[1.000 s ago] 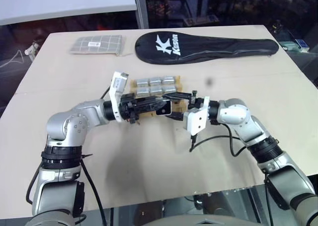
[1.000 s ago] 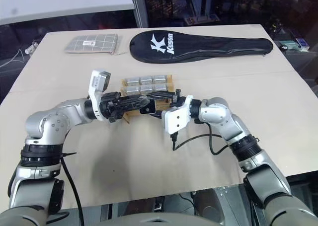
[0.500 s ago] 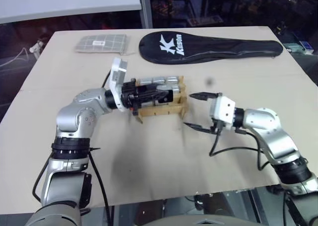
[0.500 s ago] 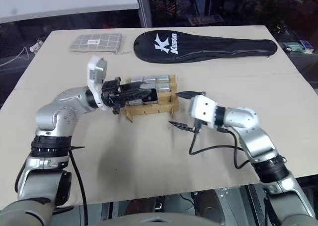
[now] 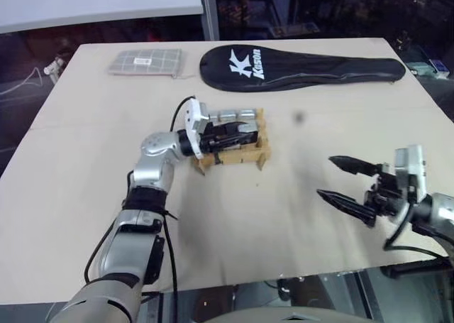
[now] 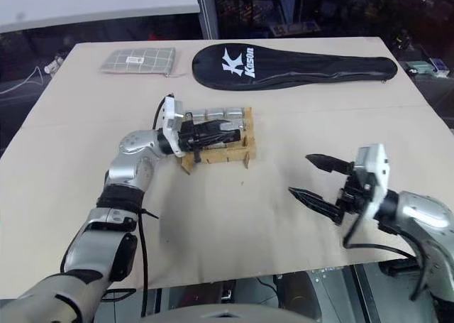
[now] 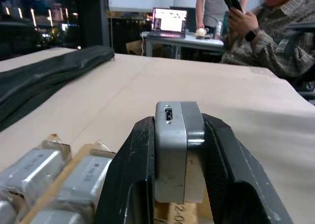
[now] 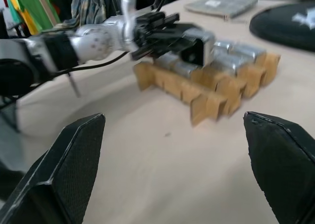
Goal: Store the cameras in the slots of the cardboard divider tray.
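Observation:
The cardboard divider tray sits mid-table, with several silver-grey cameras standing in its far slots. My left gripper reaches over the tray from the left, level, and is shut on one more camera, which is clamped edge-up between both black fingers just above the slots. My right gripper hangs well to the right of the tray, near the table's front edge, open wide with nothing in it. In the right wrist view the tray and the held camera lie ahead of it.
A long black racket cover lies along the table's far side, with a flat grey checkered pouch to its left. The table's front edge runs just below my right gripper. A seated person with a phone is beyond the table.
My right gripper let go, opened wide and drew back to the right, away from the tray. My left gripper kept the camera, rolled and moved further over the tray.

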Controlling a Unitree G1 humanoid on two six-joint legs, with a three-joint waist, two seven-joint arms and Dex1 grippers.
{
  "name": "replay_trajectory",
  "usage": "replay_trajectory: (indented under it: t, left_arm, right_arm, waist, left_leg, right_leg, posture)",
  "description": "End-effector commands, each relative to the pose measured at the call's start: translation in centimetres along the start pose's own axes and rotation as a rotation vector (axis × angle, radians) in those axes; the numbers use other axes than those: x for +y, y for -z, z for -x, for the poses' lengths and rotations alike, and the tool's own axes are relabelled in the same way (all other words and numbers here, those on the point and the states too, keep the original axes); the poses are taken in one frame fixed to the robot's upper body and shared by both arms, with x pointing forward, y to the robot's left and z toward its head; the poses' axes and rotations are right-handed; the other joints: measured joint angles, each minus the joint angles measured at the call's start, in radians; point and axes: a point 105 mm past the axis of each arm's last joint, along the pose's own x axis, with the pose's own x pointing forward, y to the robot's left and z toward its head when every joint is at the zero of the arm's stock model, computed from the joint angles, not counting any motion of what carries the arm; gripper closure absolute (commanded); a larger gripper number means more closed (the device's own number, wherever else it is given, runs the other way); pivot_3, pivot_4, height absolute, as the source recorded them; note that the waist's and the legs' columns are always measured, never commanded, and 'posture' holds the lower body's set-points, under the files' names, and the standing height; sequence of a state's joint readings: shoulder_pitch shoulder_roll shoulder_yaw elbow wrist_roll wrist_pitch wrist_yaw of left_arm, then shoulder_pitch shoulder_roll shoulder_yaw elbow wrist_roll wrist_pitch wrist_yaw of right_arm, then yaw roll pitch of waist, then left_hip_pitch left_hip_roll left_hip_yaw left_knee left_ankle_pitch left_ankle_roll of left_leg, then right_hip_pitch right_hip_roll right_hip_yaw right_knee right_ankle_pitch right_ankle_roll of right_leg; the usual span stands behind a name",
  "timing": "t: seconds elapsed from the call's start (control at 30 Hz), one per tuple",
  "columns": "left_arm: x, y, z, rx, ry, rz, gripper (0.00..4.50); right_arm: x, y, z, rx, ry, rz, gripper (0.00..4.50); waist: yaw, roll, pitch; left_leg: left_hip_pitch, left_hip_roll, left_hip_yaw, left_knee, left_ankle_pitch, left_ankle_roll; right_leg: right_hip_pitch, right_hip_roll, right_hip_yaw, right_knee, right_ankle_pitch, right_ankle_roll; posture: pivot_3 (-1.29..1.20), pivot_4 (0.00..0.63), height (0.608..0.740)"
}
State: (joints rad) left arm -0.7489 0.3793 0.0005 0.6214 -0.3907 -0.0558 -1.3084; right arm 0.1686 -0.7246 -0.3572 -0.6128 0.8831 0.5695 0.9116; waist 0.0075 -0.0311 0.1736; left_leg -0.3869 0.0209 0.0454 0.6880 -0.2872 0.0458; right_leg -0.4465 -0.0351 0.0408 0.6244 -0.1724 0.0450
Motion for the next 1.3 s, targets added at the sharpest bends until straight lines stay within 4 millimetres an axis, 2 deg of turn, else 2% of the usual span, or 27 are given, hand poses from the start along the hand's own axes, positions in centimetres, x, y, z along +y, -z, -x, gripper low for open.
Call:
replay_trajectory:
  t: [0.03,0.4,0.6,0.8,1.17,1.3]
  left_arm:
    - [0.6,-1.1,-0.4,-0.028,0.006,-0.057,3.77]
    - [0.7,0.1,-0.8,0.068,0.059,-0.113,3.77]
    - [1.3,1.3,0.3,0.171,0.039,-0.136,3.77]
    - [1.7,1.2,-0.7,0.142,0.0,-0.138,3.77]
    - [1.4,1.9,-0.5,0.177,0.03,-0.1,3.77]
    - [1.2,2.0,-0.5,0.188,0.063,-0.034,3.77]
  right_arm:
    - [0.5,-0.6,1.1,0.015,0.01,0.031,0.04]
    - [0.7,-0.3,0.8,0.023,0.03,0.01,0.04]
    - [0.6,-0.3,0.7,0.021,0.028,0.007,0.04]
    - [0.5,-0.4,0.5,0.02,0.021,0.018,0.04]
    - [0.5,-0.6,0.5,0.025,0.023,0.026,0.04]
    - [0.5,-0.4,0.5,0.03,0.025,0.025,0.04]
  waist:
    - [-0.001,0.0,0.0]
    - [-0.007,0.0,0.0]
    - [-0.009,0.0,0.0]
    - [-0.011,0.0,0.0]
    - [-0.013,-0.001,-0.001]
    - [-0.014,-0.001,-0.001]
  left_leg:
    - [0.0,0.0,0.0,0.0,0.0,0.0]
    - [0.0,0.0,0.0,0.0,0.0,0.0]
    - [0.001,0.0,0.0,0.0,0.0,0.0]
    - [0.001,0.0,0.0,0.0,0.0,0.0]
    - [0.001,0.0,0.0,0.0,0.0,0.0]
    - [0.001,0.0,0.0,0.0,0.0,0.0]
  right_leg:
    - [0.0,0.0,0.0,0.0,0.0,0.0]
    - [0.0,0.0,0.0,0.001,0.0,0.0]
    - [0.0,0.001,0.0,0.001,0.0,0.0]
    - [0.0,0.0,0.0,0.001,0.0,0.0]
    - [0.001,0.001,0.0,0.001,0.0,0.0]
    - [0.001,0.001,0.0,0.001,0.0,0.0]
  posture:
    - [0.0,0.15,0.74]
    - [0.0,0.15,0.74]
    - [0.0,0.15,0.74]
    - [0.0,0.15,0.74]
    - [0.0,0.15,0.74]
    - [0.0,0.15,0.74]
